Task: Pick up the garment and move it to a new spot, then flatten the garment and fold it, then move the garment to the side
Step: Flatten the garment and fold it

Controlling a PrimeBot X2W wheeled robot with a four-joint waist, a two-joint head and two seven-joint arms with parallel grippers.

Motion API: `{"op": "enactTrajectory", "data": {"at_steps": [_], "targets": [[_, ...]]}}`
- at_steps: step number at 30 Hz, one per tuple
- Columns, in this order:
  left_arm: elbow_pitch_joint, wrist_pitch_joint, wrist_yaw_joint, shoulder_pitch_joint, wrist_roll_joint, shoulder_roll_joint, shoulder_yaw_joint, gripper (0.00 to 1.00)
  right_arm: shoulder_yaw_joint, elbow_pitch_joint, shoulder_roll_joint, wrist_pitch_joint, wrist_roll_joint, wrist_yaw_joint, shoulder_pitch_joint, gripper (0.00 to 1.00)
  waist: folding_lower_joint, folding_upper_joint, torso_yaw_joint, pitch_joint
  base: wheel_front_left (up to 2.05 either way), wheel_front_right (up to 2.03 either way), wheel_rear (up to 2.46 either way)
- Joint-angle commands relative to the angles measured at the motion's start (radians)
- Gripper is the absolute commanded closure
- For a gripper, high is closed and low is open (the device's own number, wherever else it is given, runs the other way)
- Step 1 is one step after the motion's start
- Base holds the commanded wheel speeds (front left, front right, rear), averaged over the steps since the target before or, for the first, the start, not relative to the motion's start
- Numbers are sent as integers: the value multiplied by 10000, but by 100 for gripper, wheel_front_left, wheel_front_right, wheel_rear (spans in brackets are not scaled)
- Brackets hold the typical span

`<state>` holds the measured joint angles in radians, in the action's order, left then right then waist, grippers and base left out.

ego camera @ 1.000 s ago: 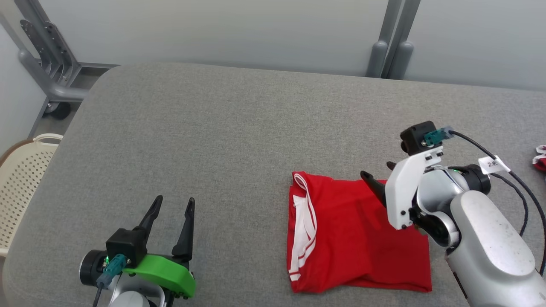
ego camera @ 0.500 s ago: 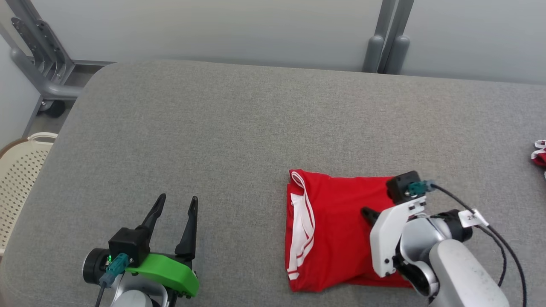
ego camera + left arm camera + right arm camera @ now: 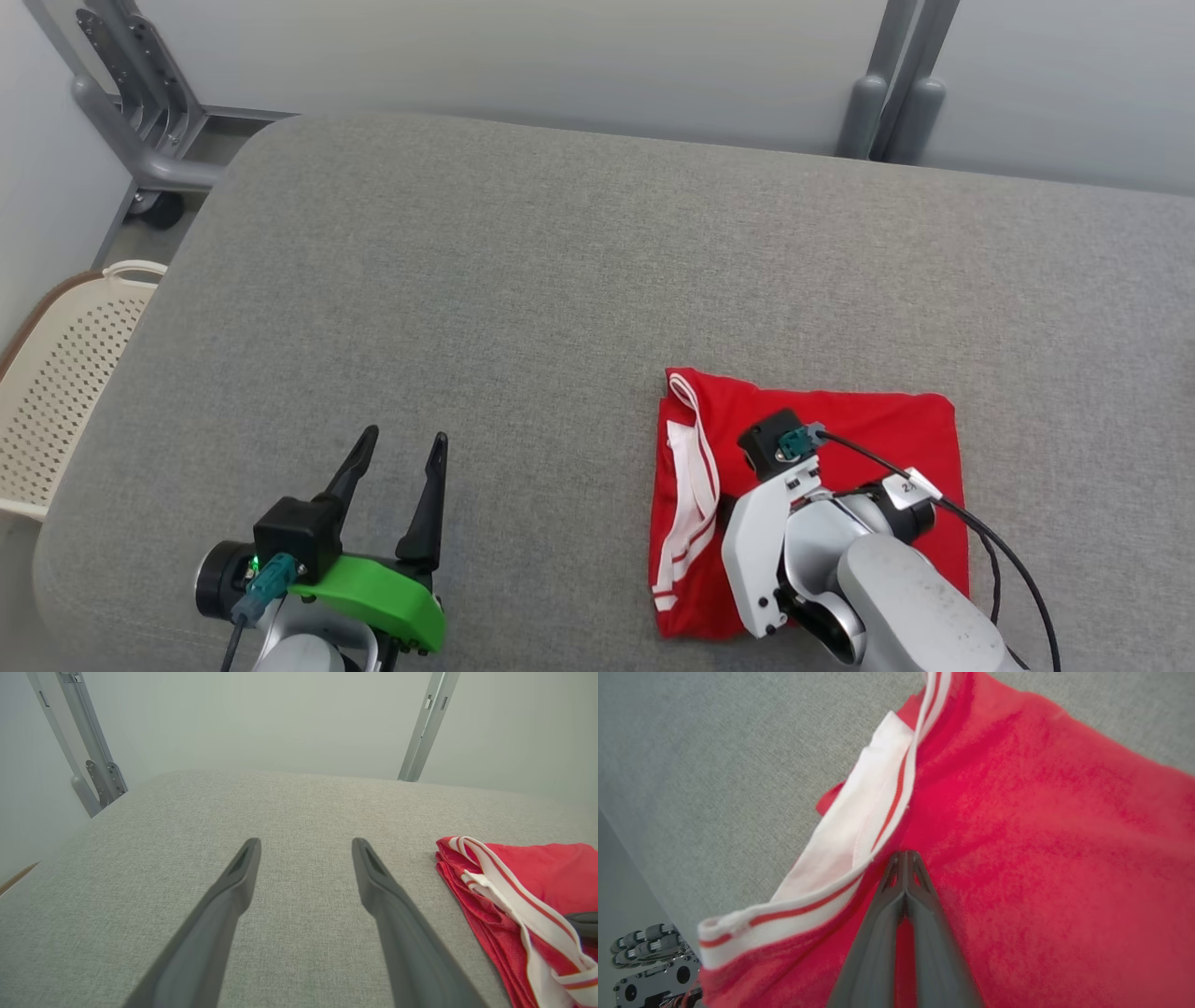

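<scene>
The garment (image 3: 868, 429) is red with a white striped trim (image 3: 695, 467), folded into a rough square on the grey table (image 3: 513, 280) at the near right. My right arm's wrist lies over its near half. In the right wrist view my right gripper (image 3: 904, 854) is shut, fingers pressed together, tips low over the garment (image 3: 1041, 835) beside the trim; no cloth shows between them. My left gripper (image 3: 406, 439) rests open at the near left, well apart from the cloth. In the left wrist view the left gripper (image 3: 306, 844) is empty and the garment (image 3: 551, 868) lies to its right.
A cream perforated basket (image 3: 65, 373) stands off the table's left edge. A grey metal frame (image 3: 140, 121) is at the far left, and two grey posts (image 3: 896, 84) rise behind the far edge. Bare grey table stretches across the middle and far side.
The right gripper went from open to shut and travelled from the garment's right edge across it toward the striped trim. The camera shifted a little. The left arm stayed put.
</scene>
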<state>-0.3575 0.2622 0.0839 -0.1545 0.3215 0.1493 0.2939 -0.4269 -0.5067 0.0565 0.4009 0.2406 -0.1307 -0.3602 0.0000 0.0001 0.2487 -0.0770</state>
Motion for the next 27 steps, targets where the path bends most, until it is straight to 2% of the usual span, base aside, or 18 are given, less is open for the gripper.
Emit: {"op": "enactTrajectory", "data": {"at_steps": [1, 16, 20, 24, 25, 26, 27], "targets": [[-30, 30, 49, -16, -62, 5, 4, 0, -250, -340, -18, -204, 173, 2, -227, 100, 0, -1, 138, 18, 0, 0, 0], [-156, 31, 117, -90, -128, -65, 20, 0, -2054, -1507, -46, -956, 1584, 2, -1293, 100, 0, -1, 515, -45, 0, 0, 0], [-195, 31, 111, -131, -140, -87, -32, 0, -2531, -1514, -46, -1153, 2071, 2, -1587, 100, 0, -1, 517, 0, 0, 0, 0], [-149, 31, 55, -58, -163, -69, -136, 0, -2584, -1414, -41, -1349, 2298, 2, -2058, 100, 0, -1, 410, 99, 0, 0, 0], [-113, 31, 44, -23, -154, -51, -174, 0, -2431, -1429, -38, -1389, 2301, 3, -2160, 91, 0, -1, 367, 134, 0, 0, 0], [-52, 31, 50, 18, -154, -33, -211, 0, -2219, -1485, -36, -1381, 2191, 2, -2267, 67, 0, -1, 316, 171, 0, 0, 0], [-28, 31, 38, 87, -155, -18, -245, 0, -1998, -1519, -37, -1321, 2046, 2, -2354, 23, 0, -1, 262, 210, 0, 0, 0]]}}
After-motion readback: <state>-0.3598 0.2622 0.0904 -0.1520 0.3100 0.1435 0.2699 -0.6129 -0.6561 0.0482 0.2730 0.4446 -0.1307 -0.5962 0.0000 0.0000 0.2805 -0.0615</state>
